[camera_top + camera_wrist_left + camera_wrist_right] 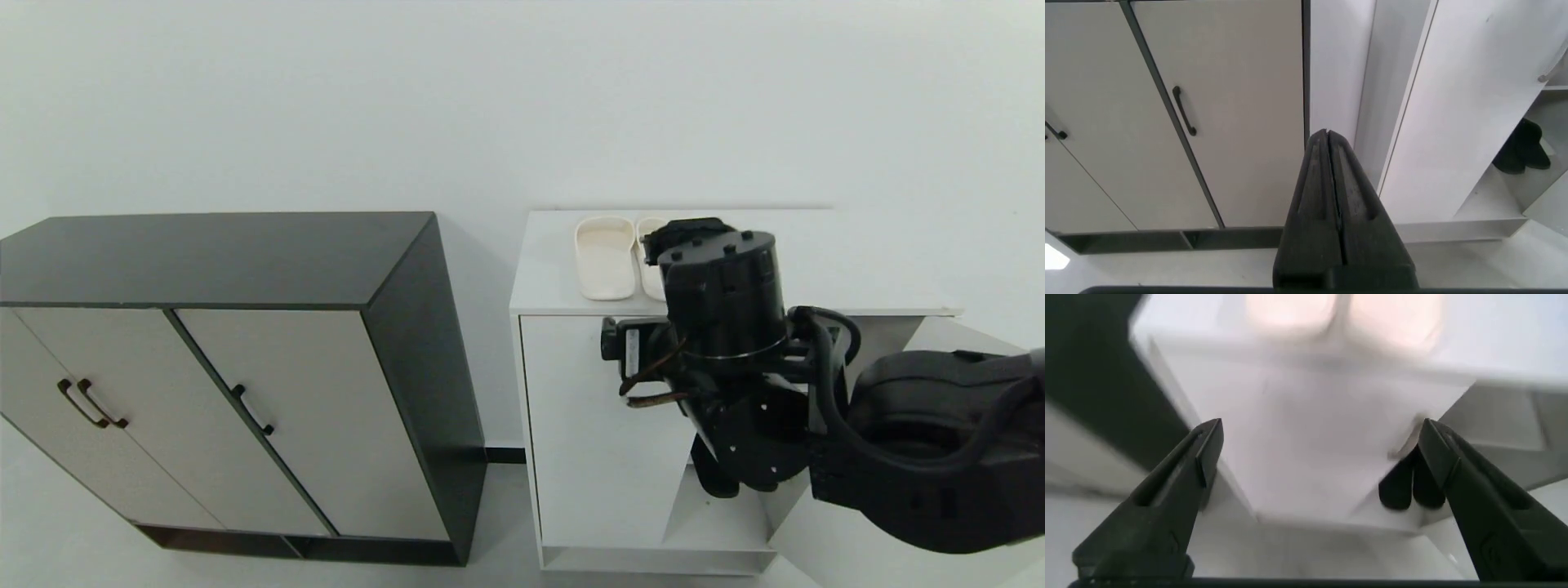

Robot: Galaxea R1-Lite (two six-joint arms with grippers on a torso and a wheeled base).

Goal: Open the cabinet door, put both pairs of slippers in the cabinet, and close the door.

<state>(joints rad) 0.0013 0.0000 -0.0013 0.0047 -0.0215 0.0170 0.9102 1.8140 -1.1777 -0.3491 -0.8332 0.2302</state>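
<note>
A pair of cream slippers point(606, 257) lies on top of the white cabinet point(596, 425). The cabinet's right door point(804, 547) stands swung open. On the bottom shelf inside, a pair of black slippers point(1523, 147) point(1409, 483) stands. My right gripper point(1319, 498) is open and holds nothing. It hangs in front of the white cabinet, below the cream slippers point(1290, 306), and its arm point(722, 327) covers part of the opening. My left gripper point(1327, 188) is shut with nothing in it. It is low, before the gap between the two cabinets.
A black cabinet point(212, 257) with grey doors point(277, 408) and dark handles point(1184, 110) stands left of the white one, all three doors closed. A narrow gap separates the cabinets. A plain wall runs behind them.
</note>
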